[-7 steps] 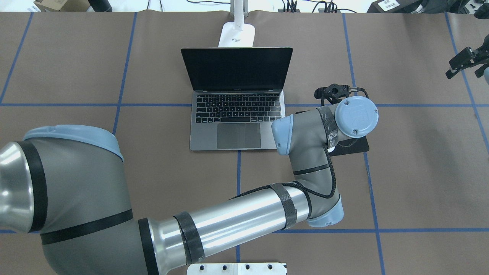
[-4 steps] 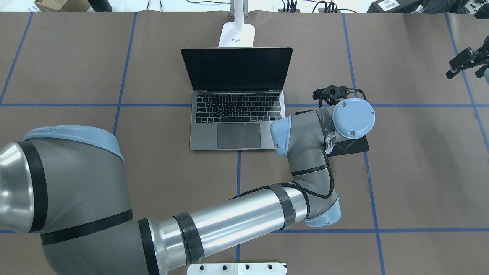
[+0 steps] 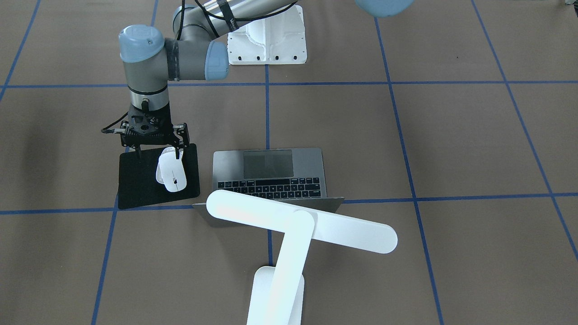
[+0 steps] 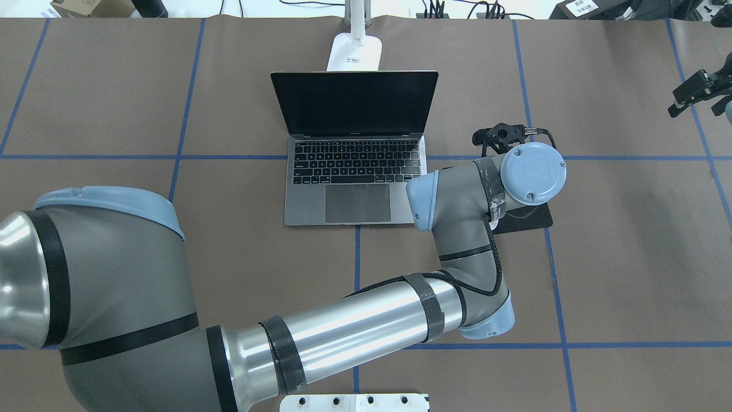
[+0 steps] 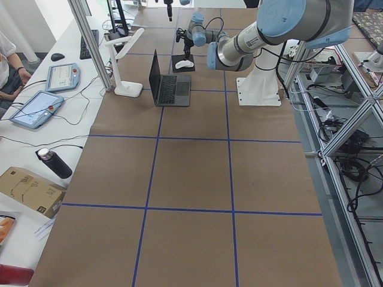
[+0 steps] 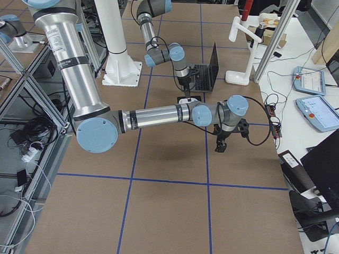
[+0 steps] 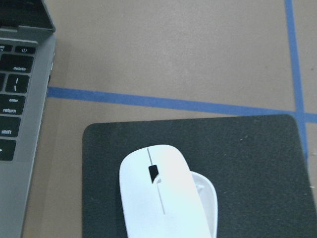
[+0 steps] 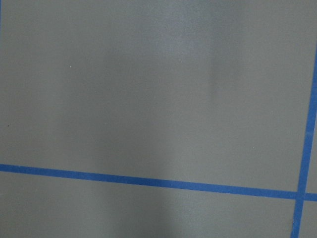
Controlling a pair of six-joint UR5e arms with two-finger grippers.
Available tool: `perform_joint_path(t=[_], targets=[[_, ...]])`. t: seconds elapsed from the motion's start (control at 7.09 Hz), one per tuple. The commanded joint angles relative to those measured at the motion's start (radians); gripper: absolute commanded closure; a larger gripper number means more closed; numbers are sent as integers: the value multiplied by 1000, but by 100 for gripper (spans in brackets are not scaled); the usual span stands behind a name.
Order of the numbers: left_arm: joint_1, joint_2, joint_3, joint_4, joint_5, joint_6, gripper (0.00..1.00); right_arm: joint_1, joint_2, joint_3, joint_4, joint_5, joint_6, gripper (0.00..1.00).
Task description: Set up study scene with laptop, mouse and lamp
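We note left gripper [image 3: 159, 151] jaws apart, straddling robot-side end of mouse [image 3: 172, 175]; mouse smooth white oval, on black mat [image 3: 135, 185].

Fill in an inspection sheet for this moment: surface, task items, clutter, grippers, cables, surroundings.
Surface: brown table cover with a blue tape grid, lying flat.
Job's things: laptop open, screen dark; mouse on a black mat beside the laptop; lamp standing behind the laptop's screen.
Clutter: nothing seen.
Grippers: left gripper open, above the mouse's robot-side end; right gripper off to the side over bare table, open.
Cables: black cable taped along the left arm; loose leads beyond the table's far edge.
Surroundings: side bench with teach pendants, dark bottle, cardboard box; a person's arm.
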Motion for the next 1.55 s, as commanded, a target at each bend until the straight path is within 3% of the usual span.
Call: perform_joint_path(t=[0.0, 0.28, 0.42, 0.71, 0.99, 1.13, 1.41], targets=[[-57, 108, -279, 175, -37, 14, 1, 4, 5, 8, 0, -2, 0, 2], [-181, 339, -589, 327, -280, 152, 1, 7, 11, 8, 2, -6, 2, 2], [-247, 486, -747, 382, -357, 241, 1, 7, 13, 14, 2, -29, 3, 2], [-425, 828, -1021, 398, -553, 545, 1, 9, 4, 46, 2, -54, 3, 2], [-630, 1083, -1118, 394, -728, 867, 1, 9, -25, 93, 0, -65, 40, 2], [-766, 1194, -1117, 397, -786, 1082, 1, 28, -34, 109, 0, -63, 40, 2], [-959, 1316, -1059, 397, -850, 1278, 1, 74, -108, 175, 0, -57, 31, 1]])
